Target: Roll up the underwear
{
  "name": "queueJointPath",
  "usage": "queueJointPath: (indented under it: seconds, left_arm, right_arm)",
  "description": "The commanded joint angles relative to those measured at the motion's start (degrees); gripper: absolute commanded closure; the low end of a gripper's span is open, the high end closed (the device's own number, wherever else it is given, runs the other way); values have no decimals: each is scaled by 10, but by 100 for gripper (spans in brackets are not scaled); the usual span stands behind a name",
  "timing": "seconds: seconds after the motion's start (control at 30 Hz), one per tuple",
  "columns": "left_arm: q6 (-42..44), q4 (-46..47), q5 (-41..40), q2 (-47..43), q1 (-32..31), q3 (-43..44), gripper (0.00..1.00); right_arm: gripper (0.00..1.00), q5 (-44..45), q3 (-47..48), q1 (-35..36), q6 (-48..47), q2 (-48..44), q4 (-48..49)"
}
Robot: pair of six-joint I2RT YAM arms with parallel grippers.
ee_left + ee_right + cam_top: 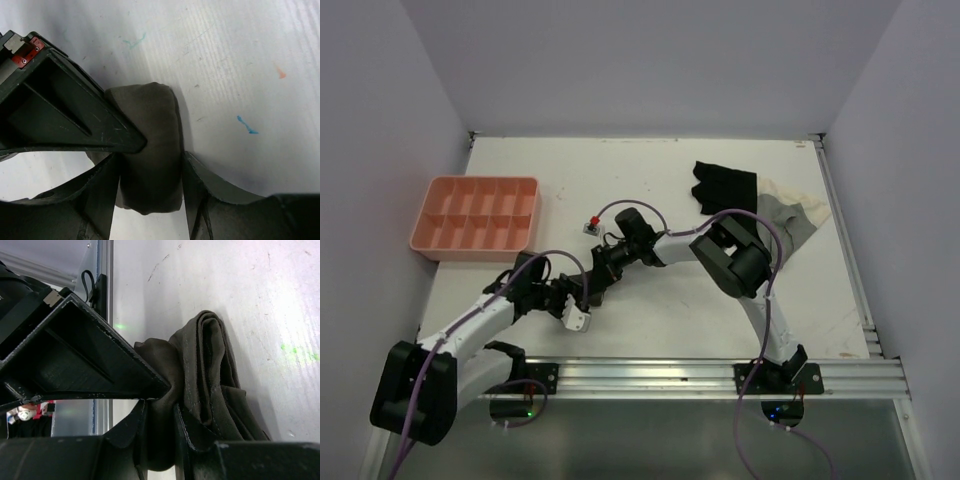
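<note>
The underwear [155, 120] is a small dark brown fabric roll lying on the white table. My left gripper [150, 170] is closing on the roll, with one finger on each side of it. My right gripper [161, 412] is shut on a fold at the end of the same bundle [210, 365], whose layered seams show. In the top view the two grippers meet tip to tip, left [570, 297] and right [593, 284], and hide the underwear almost fully. Each wrist view shows the other gripper's black finger as a wedge at upper left.
A pink compartment tray [475, 215] sits at the left. A black garment [723, 187] and a grey-and-cream garment [790, 210] lie at the back right. A small red-topped part is mounted on the right wrist. A metal rail [720, 375] runs along the near edge.
</note>
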Motion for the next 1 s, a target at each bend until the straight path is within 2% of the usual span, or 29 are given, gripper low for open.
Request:
queueJointPath:
  seconds: [0.0,0.1,0.13,0.17,0.23,0.33,0.37,0.43,0.47,0.57,0.73,0.93,0.97]
  left_arm:
    - [-6,48,-40,47,-11,-5,47]
    - [1,46,-60,67,-11,-11,59]
    - [8,41,-63,67,-11,-14,72]
    - [6,34,-64,65,-12,-14,79]
    - [9,15,-71,70,-16,-4,90]
    - [22,-53,-87,102,-23,30,99]
    - [33,-90,-93,118,-24,38,100]
    - [45,-120,-100,132,-24,56,100]
    - [48,-146,-106,143,-25,62,100]
    - [55,-197,-109,170,-25,85,100]
    - [56,-231,-119,196,-26,104,100]
    - [36,-262,-122,226,-30,137,100]
    - [33,-283,-118,236,-31,148,100]
  right_arm:
    - [100,93,-47,12,-55,65,-111]
    - [100,91,-48,11,-57,63,-110]
    - [100,91,-49,11,-58,62,-109]
    - [100,90,-49,11,-59,60,-108]
    - [94,92,-52,10,-60,53,-109]
    - [76,98,-55,2,-63,30,-114]
    - [69,100,-55,-4,-64,24,-120]
    - [65,111,-54,-21,-67,4,-135]
    - [59,118,-53,-26,-68,-3,-141]
    - [52,131,-40,-51,-67,-33,-161]
    - [46,148,-29,-91,-56,-86,-170]
    - [46,197,-46,-125,-47,-145,-171]
    - [46,206,-67,-127,-50,-182,-168]
